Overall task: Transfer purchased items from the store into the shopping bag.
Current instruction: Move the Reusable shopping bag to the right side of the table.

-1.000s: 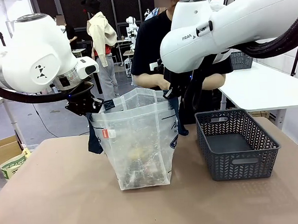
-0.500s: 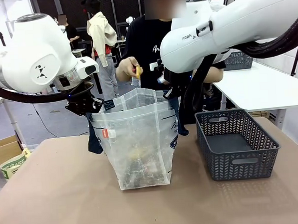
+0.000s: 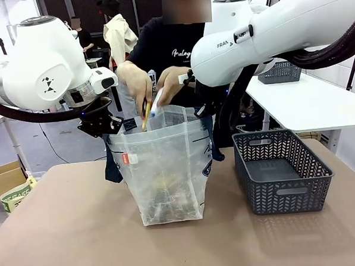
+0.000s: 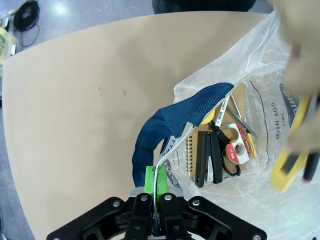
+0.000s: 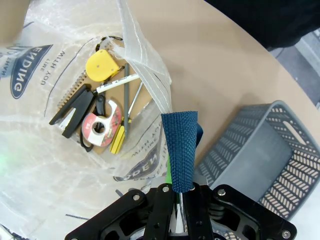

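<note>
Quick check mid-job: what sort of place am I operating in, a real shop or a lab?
Most likely a robotics lab staged as a checkout, not a real shop: a plain brown table, a white worktable behind, and a person's hand putting a yellow item into the shopping bag beside a grey basket.

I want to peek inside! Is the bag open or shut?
Open: the left gripper and right gripper hold the shopping bag spread wide.
</note>
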Tool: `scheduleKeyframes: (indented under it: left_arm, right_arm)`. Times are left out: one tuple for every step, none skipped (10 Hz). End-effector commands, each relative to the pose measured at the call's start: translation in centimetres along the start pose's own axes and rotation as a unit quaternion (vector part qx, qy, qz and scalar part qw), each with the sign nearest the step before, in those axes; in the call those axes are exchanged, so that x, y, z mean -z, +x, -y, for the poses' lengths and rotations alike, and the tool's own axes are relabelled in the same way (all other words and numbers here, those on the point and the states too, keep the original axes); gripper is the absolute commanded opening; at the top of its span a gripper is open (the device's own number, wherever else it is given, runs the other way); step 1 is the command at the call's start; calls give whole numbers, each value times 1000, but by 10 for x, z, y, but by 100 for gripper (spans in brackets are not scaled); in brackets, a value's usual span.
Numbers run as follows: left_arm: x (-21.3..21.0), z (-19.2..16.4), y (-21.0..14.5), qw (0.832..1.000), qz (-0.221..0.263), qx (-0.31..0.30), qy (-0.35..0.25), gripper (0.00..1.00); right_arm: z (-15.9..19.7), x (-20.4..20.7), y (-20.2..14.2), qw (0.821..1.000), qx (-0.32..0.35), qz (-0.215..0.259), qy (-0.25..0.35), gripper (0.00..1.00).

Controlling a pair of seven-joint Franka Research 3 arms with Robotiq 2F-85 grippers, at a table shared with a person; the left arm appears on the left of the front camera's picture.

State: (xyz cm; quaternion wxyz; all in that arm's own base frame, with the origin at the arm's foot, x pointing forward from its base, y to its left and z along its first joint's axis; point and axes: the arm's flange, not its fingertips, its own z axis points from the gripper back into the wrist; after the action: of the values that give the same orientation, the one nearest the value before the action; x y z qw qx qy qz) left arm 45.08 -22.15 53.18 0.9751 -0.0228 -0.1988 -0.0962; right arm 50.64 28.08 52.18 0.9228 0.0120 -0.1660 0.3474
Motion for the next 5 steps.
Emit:
scheduleKeyframes:
  left_arm:
    - [-3,-1,-3,1000,0,-9,2,0]
    - [-3,-1,-3,1000,0,-9,2,0]
    - [-3,-1,-3,1000,0,-9,2,0]
    - [-3,-1,-3,1000,0,-9,2,0]
    - [-3,-1,-3,1000,0,-9,2,0]
  right_arm:
    - [1,0,-1,1000,3,-1,0,0]
    - [1,0,-1,1000,3,-1,0,0]
    - [1,0,-1,1000,3,-1,0,0]
    - [1,0,-1,1000,3,-1,0,0]
    - [1,0,-1,1000,3,-1,0,0]
